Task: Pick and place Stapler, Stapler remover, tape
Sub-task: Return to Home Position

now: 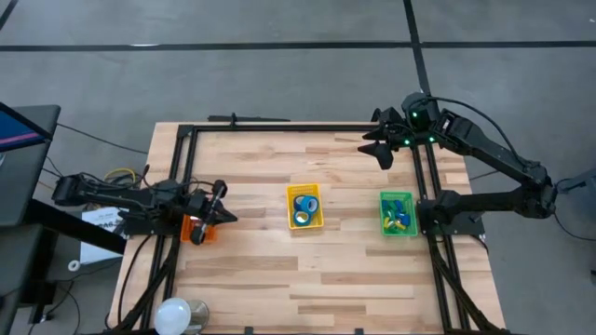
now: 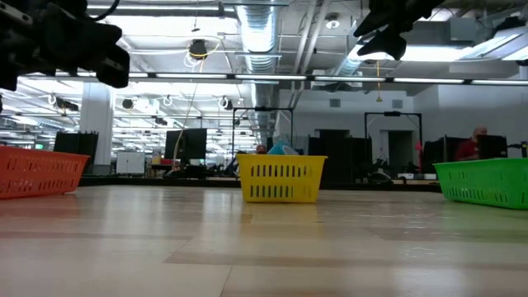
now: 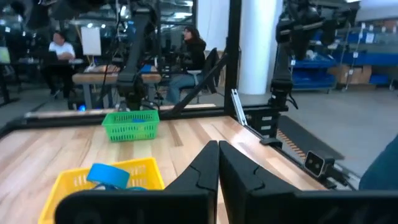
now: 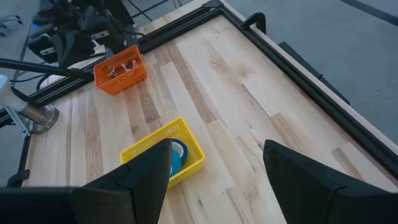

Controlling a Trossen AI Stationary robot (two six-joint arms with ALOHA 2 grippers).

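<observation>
Blue tape rolls (image 1: 304, 207) lie in a yellow basket (image 1: 304, 190) at the table's middle; one roll (image 3: 109, 174) sticks up above the rim. A green basket (image 1: 398, 197) to the right holds small blue and yellow pieces. I cannot make out the stapler or the stapler remover. My left gripper (image 1: 228, 216) is shut, level and empty, beside an orange basket (image 1: 198, 230) at the table's left edge. My right gripper (image 4: 217, 168) is open, empty and raised over the far right corner (image 1: 382, 141), tipped down toward the table.
Black frame rails (image 1: 424, 177) run along the table's left, far and right edges. A white round lamp (image 1: 177, 314) sits at the near left corner. People sit in the room beyond (image 3: 186, 46). Bare wood lies between the baskets and along the near edge.
</observation>
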